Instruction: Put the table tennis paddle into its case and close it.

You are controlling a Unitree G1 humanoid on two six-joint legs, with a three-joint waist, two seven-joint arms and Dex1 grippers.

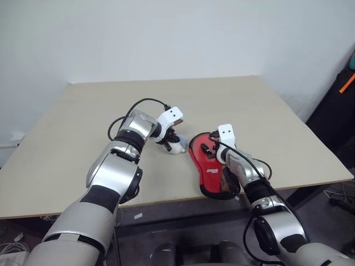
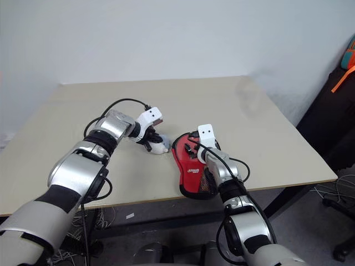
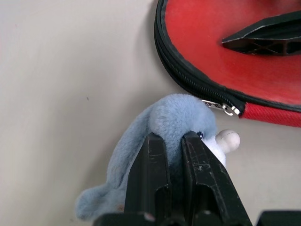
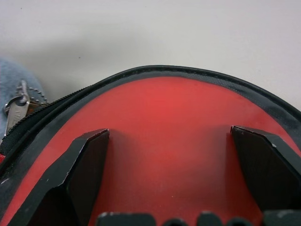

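My left tool [image 3: 173, 155] is clamped on the plush zipper charm [image 3: 160, 141] beside the case [image 1: 213, 169]; my right tool [image 4: 171, 155] stands wide, pressing the case on the counter [image 1: 83, 122]. Closing step: next, pull the charm along the zip. I cannot tell if the paddle is inside.

A pale wooden table [image 1: 83, 111] fills mid-frame against a white wall [image 1: 166, 33]. Near its centre lies a small blue-grey plush toy [image 3: 160, 136] — white snout, dark eye — on a bead chain.
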